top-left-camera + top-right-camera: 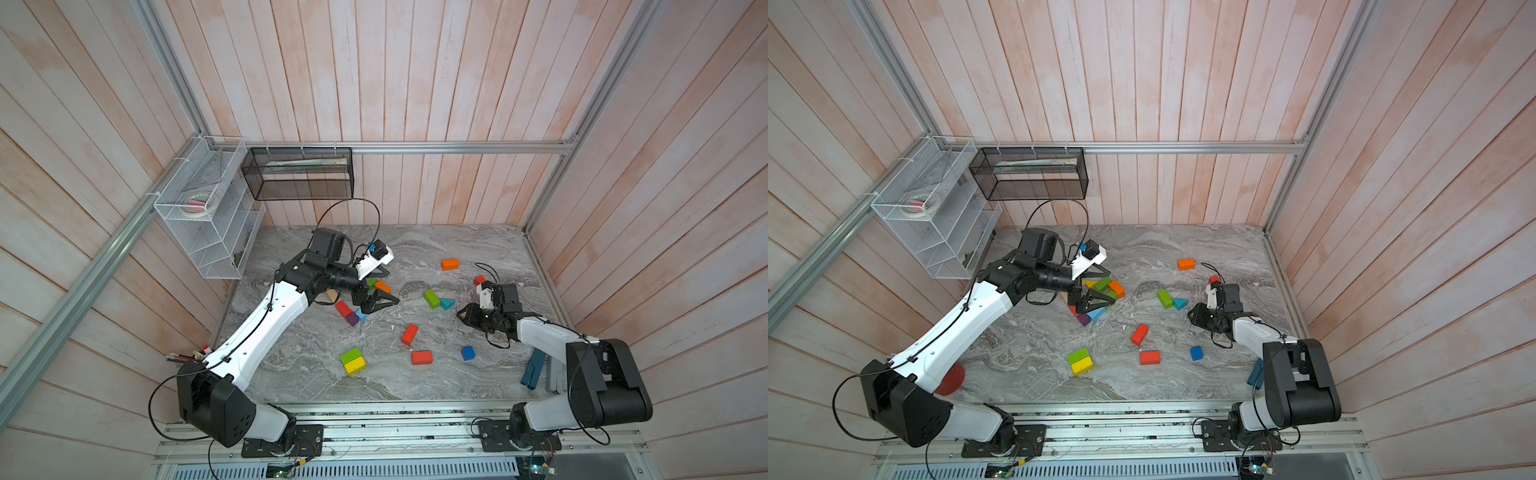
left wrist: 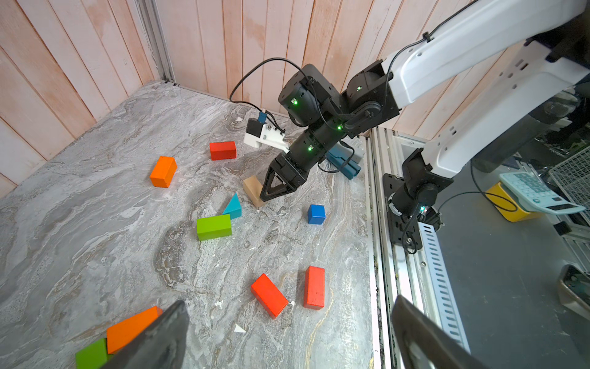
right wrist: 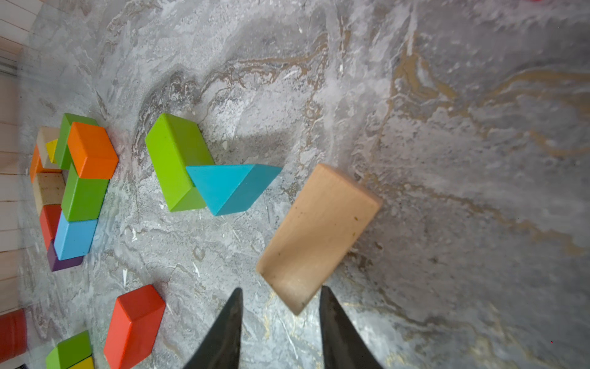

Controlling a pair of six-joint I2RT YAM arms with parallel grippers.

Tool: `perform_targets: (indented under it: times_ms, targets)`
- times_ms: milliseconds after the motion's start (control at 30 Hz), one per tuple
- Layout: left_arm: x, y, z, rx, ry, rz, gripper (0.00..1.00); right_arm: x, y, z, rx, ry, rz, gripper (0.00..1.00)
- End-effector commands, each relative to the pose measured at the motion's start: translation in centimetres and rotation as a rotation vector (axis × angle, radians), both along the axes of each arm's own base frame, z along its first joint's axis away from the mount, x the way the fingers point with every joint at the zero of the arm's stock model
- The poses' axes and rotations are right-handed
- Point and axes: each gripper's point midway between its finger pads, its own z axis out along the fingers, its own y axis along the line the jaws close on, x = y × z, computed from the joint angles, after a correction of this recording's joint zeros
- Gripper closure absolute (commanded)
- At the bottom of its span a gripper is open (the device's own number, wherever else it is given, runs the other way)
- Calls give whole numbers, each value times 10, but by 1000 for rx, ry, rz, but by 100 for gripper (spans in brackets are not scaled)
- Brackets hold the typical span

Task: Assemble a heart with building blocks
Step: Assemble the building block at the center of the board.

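Observation:
Building blocks lie scattered on the marble table. A packed cluster of green, orange, blue, red, purple and tan ones sits at the left. My left gripper hovers open and empty over it; its fingers are spread wide. My right gripper is low at the right, jaws slightly apart around the near corner of a tan brick. One finger touches the brick's edge and the other stands clear. Beside it lie a green brick and a teal wedge.
Loose blocks: orange brick, two red bricks, blue cube, green-and-yellow pair. Dark-blue and grey bars lie by the right arm's base. A white wire rack and black mesh basket hang at back left.

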Motion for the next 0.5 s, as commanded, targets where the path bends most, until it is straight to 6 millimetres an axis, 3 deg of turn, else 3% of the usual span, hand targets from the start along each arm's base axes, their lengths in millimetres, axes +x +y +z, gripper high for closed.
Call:
perform_targets:
  times_ms: [0,467]
  targets:
    - [-3,0,0,-5,-3,-2,0,4,2,1,-1,-8,8,66]
    - [-2,1,-1,-2,-4,1,0,20,0,-3,-24,-13,-1,71]
